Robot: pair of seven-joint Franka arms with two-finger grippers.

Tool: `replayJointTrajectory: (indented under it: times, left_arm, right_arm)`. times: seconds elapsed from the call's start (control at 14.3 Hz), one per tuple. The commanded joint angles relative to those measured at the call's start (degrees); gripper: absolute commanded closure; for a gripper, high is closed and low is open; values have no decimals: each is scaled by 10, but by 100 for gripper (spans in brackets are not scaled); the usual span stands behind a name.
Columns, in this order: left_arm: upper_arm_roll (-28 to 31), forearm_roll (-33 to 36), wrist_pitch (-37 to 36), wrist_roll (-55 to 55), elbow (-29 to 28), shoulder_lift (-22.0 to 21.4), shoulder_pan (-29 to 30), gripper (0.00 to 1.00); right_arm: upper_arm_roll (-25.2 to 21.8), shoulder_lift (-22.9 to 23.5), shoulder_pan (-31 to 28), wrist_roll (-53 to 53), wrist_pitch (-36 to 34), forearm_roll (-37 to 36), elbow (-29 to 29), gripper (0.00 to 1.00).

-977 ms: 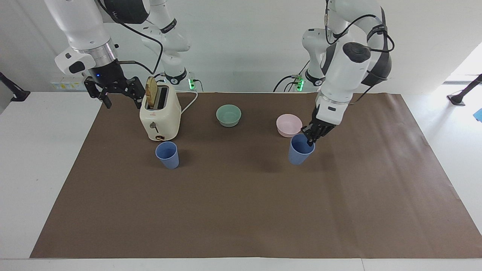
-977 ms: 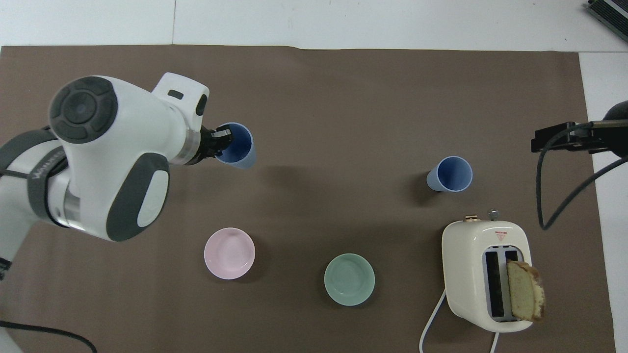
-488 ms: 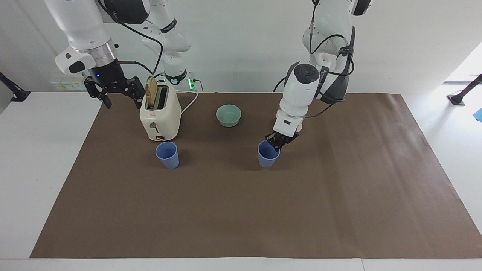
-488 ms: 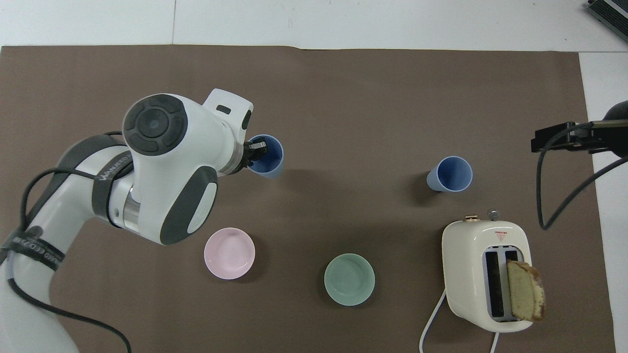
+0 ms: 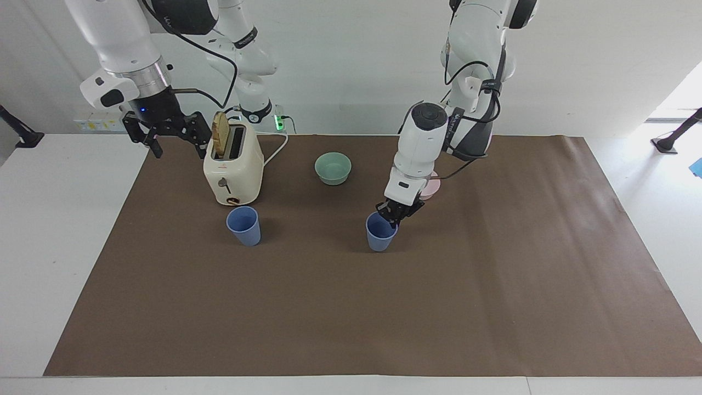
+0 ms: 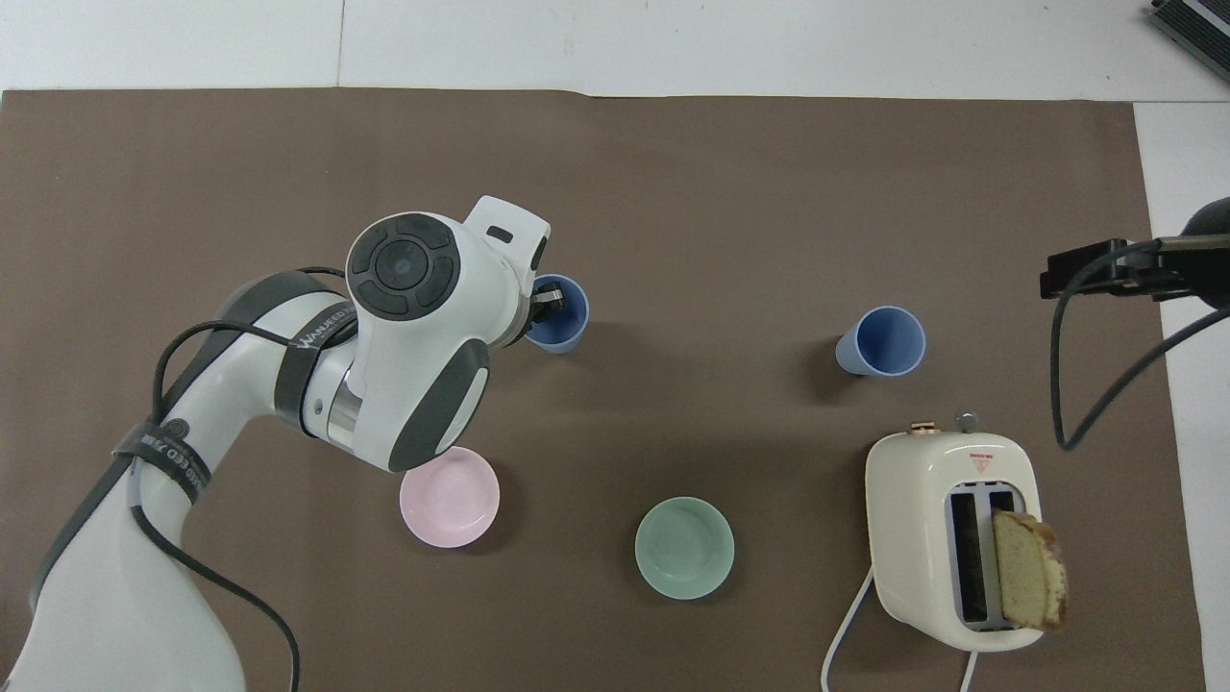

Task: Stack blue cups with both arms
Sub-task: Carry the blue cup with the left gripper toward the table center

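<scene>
Jaws of left gripper (image 5: 396, 215) are clenching the rim of one matte blue plastic tumbler (image 5: 380, 232), carrying it nearer the second blue tumbler (image 5: 243, 225) than before; right gripper (image 5: 167, 131) is waiting, released, beside cream toaster (image 5: 232, 166).

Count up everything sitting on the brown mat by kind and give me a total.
Blue cups: 2 – one held by the left gripper, one in front of the toaster
Bowls: 2 – green bowl, pink bowl
Toaster: 1
Bread slice in the toaster: 1
Total: 6
</scene>
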Motion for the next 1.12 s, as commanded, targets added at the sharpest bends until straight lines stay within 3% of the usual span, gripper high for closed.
replayJointTrajectory:
  times: [0.0, 0.56, 0.63, 0.77, 0.91, 1.05]
  left_arm:
    - [9, 12, 12, -11, -8, 2, -10, 100]
    - [8, 11, 25, -7, -21, 0, -5, 98]
    - [8, 11, 25, -7, -26, -2, -4, 83]
    - [9, 11, 23, -11, -27, -2, -2, 30]
    - [10, 11, 14, -17, -24, -3, -3, 0]
    - [16, 11, 0, -20, -19, -15, 1, 0]
  right_arm:
    - [3, -12, -6, -10, -1, -2, -12, 0]
    - [3, -14, -6, -10, 2, -1, -16, 0]
    - [3, -14, -6, -10, 3, -1, -16, 0]
    - [3, -14, -6, -8, 2, -1, -16, 0]
    - [3, -14, -6, -6, 2, -1, -16, 0]
    - [3, -14, -7, -6, 4, 0, -22, 0]
